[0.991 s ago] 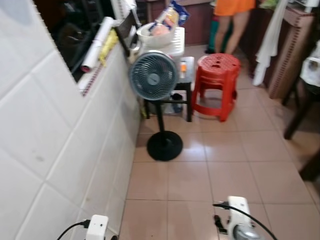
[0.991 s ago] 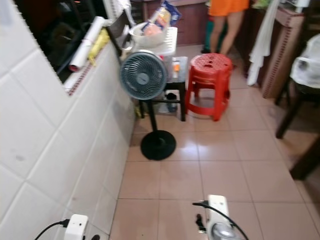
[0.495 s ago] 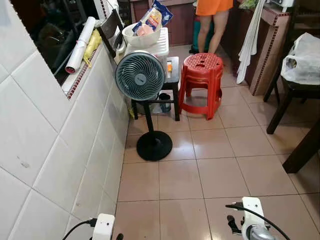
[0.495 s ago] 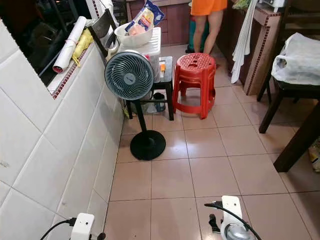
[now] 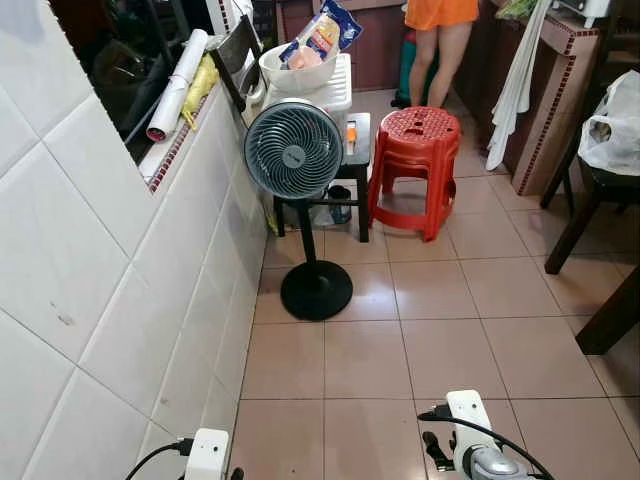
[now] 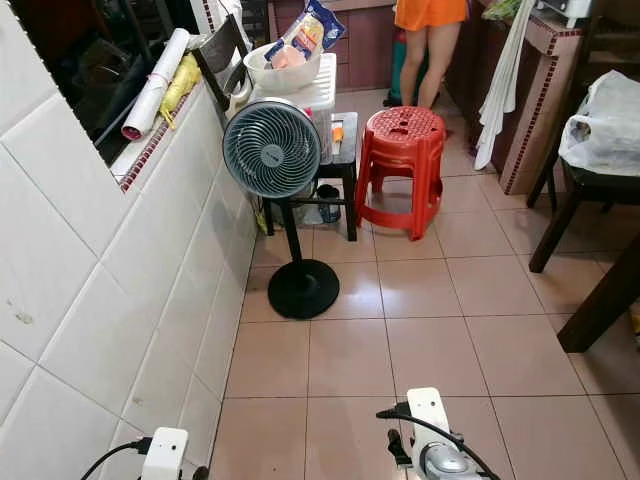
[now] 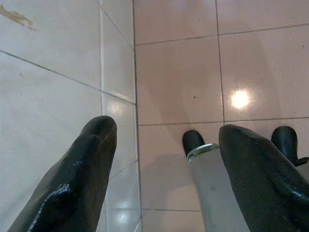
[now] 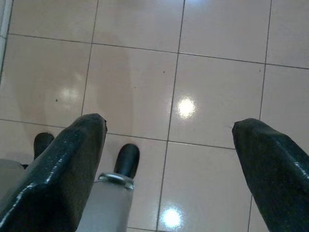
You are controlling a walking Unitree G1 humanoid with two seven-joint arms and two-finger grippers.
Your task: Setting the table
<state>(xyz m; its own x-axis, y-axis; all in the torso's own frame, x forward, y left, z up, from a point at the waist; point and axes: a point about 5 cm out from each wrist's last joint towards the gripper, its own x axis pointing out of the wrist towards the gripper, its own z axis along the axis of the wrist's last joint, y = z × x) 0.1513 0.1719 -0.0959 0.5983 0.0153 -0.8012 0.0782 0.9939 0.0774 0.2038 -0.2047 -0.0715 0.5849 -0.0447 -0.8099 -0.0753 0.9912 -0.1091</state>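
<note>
The floor [image 5: 440,340] is laid with glossy pinkish-beige square tiles and runs along a white-tiled wall [image 5: 120,300] on the left. Standing on it near that wall is a grey pedestal fan [image 5: 294,150] on a round black base [image 5: 316,290]. Just behind the fan stands a small dark side table [image 5: 360,160], and beside that a stack of red plastic stools [image 5: 417,165]. Farther back a person [image 5: 440,45] in orange stands on the tiles. To the right, dark wooden furniture legs [image 5: 575,225] rest on the floor, and a white cloth [image 5: 518,85] hangs down beside a tiled counter [image 5: 560,90].
</note>
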